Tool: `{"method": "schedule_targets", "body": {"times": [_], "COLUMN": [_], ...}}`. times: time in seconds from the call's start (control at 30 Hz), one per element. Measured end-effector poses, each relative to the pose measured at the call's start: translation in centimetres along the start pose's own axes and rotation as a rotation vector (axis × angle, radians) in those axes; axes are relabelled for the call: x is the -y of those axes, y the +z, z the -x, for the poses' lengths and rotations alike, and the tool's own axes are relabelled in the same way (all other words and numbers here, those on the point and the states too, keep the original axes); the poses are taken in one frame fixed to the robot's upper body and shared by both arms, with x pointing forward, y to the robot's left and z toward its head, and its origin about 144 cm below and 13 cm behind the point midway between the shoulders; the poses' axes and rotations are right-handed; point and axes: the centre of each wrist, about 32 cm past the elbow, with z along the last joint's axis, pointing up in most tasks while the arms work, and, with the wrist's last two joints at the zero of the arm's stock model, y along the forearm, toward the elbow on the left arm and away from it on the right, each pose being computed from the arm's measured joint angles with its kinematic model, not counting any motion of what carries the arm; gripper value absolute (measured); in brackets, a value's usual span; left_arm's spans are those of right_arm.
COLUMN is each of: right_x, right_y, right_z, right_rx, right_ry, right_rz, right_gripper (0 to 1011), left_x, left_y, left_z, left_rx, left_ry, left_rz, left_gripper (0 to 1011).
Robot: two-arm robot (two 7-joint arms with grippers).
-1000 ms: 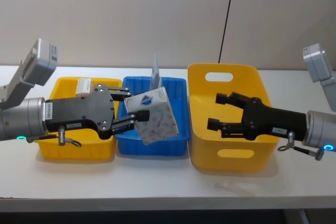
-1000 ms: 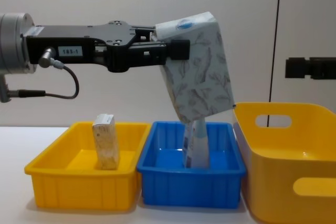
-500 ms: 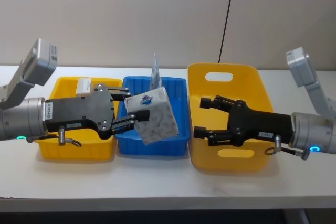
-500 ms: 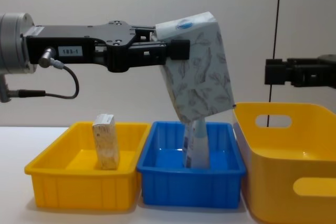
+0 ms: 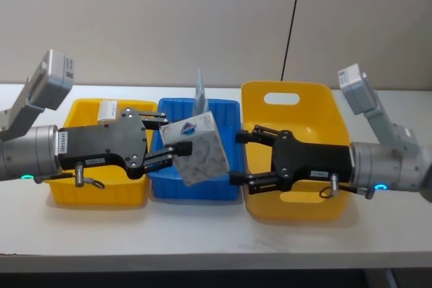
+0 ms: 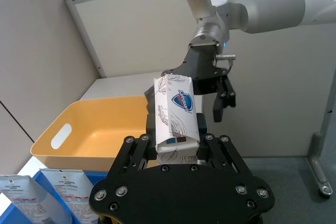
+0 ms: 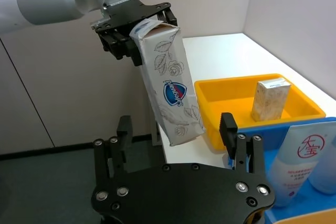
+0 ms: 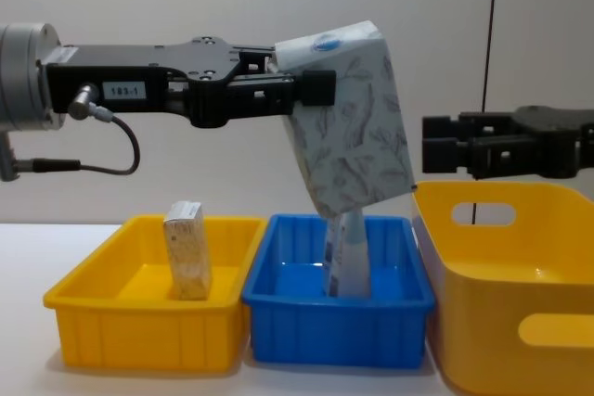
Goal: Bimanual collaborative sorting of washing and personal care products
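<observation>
**White pack held over the blue bin, open right gripper beside it**

The big soft white pack [image 5: 201,150] is the largest product: a tall, soft-sided block printed with grey leaves, with a blue shield badge on one face. It hangs tilted in the air above the blue bin [image 5: 196,190], upper end leaning toward 11 o'clock in the chest view.

The left gripper [image 5: 174,136] is clamped on the pack's upper end, one finger on each broad side, and the rest of the pack hangs free toward 5 o'clock. Its arm reaches in level from 9 o'clock, above the small yellow bin [image 5: 94,193].

The right gripper [image 5: 237,158] sits at 3 o'clock of the pack, just beside it but apart. Its fingers are spread wide and hold nothing. Its arm stretches level from 3 o'clock across the top of the tall yellow bin [image 5: 287,88].

A slim pale-blue pouch [image 8: 345,261] stands upright in the blue bin, at 6 o'clock of the pack; whether they touch cannot be told.

A small tan box [image 8: 186,248] stands upright in the small yellow bin.
</observation>
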Motion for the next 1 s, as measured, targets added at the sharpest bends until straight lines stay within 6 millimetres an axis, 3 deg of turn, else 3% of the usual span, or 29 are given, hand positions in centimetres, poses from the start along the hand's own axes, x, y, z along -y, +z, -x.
{"method": "schedule_targets", "body": {"times": [0.87, 1.0], "right_x": [-3.4, -3.7], "right_y": [-0.2, -0.2], "right_z": [-3.3, -3.5], "right_rx": [0.059, 0.066], "right_ry": [0.093, 0.103], "right_rz": [0.023, 0.024], "right_gripper": [1002, 955], "left_x": [0.0, 0.0], "left_y": [0.0, 0.0], "left_z": [0.0, 0.0], "left_rx": [0.0, 0.0], "left_ry": [0.0, 0.0], "left_rz": [0.0, 0.0], "left_gripper": [358, 358]}}
